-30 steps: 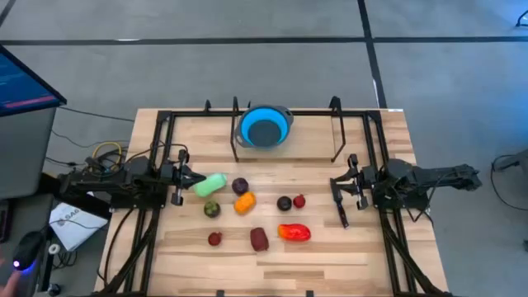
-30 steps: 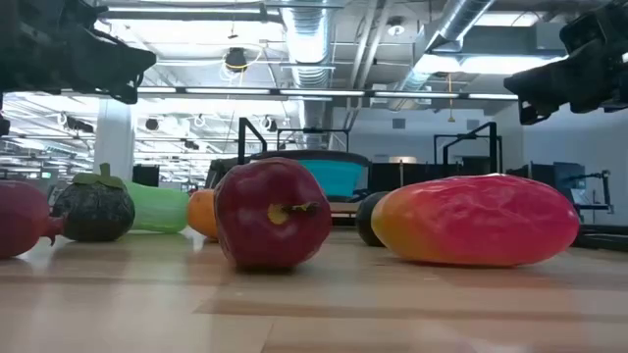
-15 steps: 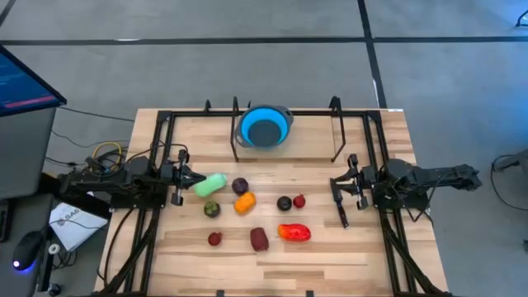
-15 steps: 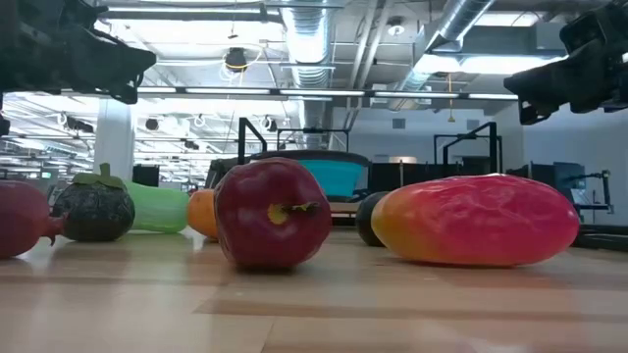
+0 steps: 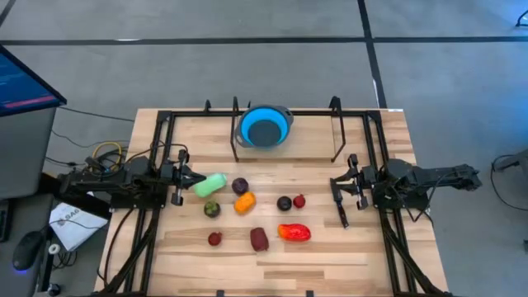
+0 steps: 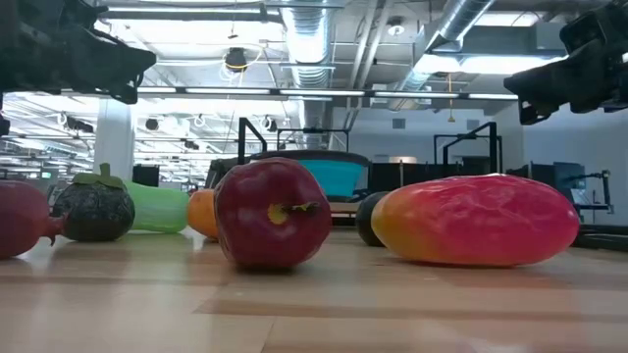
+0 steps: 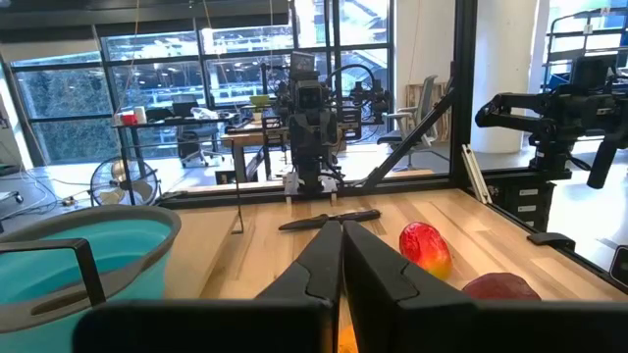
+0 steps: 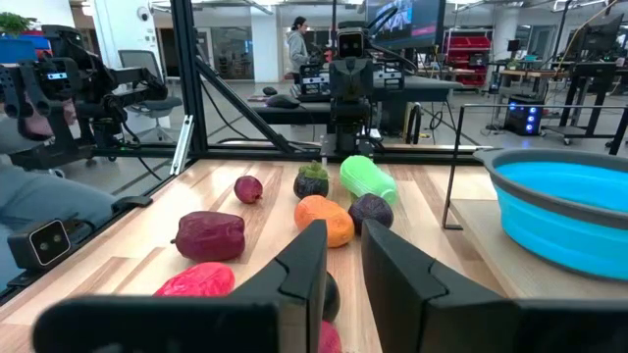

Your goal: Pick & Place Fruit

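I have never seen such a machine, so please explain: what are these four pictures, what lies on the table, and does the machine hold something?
It is a robot with two dark arms at a wooden table. One camera looks from above, one from table height, and one sits on each wrist. The left gripper waits shut beside the pale green fruit; the right gripper rests at the other side. Neither holds anything. Between them lie small toy fruits, among them an orange one and a larger red-orange one. A blue bowl stands at the far edge.

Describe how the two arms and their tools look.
Both arms are black, jointed metal with exposed cabling. The left tool and right tool each have two slim dark fingers, tapered toward the tips. No markings can be made out.
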You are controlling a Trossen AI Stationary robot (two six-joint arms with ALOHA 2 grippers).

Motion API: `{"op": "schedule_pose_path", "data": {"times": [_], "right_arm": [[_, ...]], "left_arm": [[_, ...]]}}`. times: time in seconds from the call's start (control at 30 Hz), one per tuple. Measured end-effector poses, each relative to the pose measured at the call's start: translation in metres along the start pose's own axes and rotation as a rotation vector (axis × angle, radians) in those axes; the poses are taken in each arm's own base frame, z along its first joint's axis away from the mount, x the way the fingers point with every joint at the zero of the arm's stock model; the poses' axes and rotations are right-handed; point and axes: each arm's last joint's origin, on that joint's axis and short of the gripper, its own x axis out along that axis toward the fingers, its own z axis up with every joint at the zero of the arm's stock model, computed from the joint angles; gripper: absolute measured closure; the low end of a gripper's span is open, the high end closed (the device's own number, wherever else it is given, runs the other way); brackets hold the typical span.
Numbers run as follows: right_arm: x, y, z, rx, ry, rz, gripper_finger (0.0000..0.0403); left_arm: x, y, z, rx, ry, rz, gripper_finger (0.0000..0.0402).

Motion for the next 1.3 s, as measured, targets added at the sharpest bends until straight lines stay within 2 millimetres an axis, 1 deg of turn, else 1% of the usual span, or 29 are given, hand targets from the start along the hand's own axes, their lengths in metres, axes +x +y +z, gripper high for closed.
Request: {"op": "schedule_pose_path", "data": {"times": [0.33,0.4,0.57,0.73,0.83,0.9,0.93,1.0,1.07,1.17,1.23,1.3], "right_arm": [[0.000,0.000,0.000,0.000,0.000,-0.004,0.0340],[0.000,-0.002,0.000,-0.005,-0.004,-0.047,0.0340],[0.000,-0.006,0.001,-0.134,-0.001,-0.102,0.0340],[-0.001,-0.011,0.001,-0.189,0.003,-0.160,0.0340],[-0.001,-0.013,0.004,-0.174,-0.025,-0.185,0.0340],[-0.001,-0.013,0.005,-0.087,-0.040,-0.188,0.0340],[-0.001,-0.013,0.005,0.006,-0.053,-0.185,0.0340],[-0.001,-0.012,0.006,0.246,-0.078,-0.166,0.0340],[-0.001,-0.012,0.006,0.374,-0.095,-0.161,0.0340],[-0.002,-0.013,0.015,0.570,-0.214,-0.171,0.0340],[-0.004,-0.016,0.021,0.657,-0.324,-0.242,0.0340],[-0.005,-0.018,0.026,0.675,-0.394,-0.292,0.0340]], "left_arm": [[0.000,0.000,0.000,0.000,-0.001,0.000,0.0393],[0.000,0.000,0.000,0.000,0.000,0.000,0.0393],[0.000,0.000,0.000,0.000,-0.001,0.000,0.0393],[0.000,0.000,0.001,0.000,-0.008,0.001,0.0393],[0.000,0.000,0.001,-0.004,-0.010,0.000,0.0393],[0.000,0.000,0.001,-0.024,-0.011,0.000,0.0393],[0.000,0.000,0.001,-0.031,-0.015,0.001,0.0393],[0.000,0.000,0.002,-0.053,-0.020,0.000,0.0393],[0.000,0.000,0.002,-0.066,-0.024,0.000,0.0393],[0.000,0.000,0.002,-0.102,-0.026,0.000,0.0393],[0.000,0.000,0.003,-0.131,-0.027,0.000,0.0393],[0.000,0.000,0.003,-0.138,-0.027,0.000,0.0393]]}}
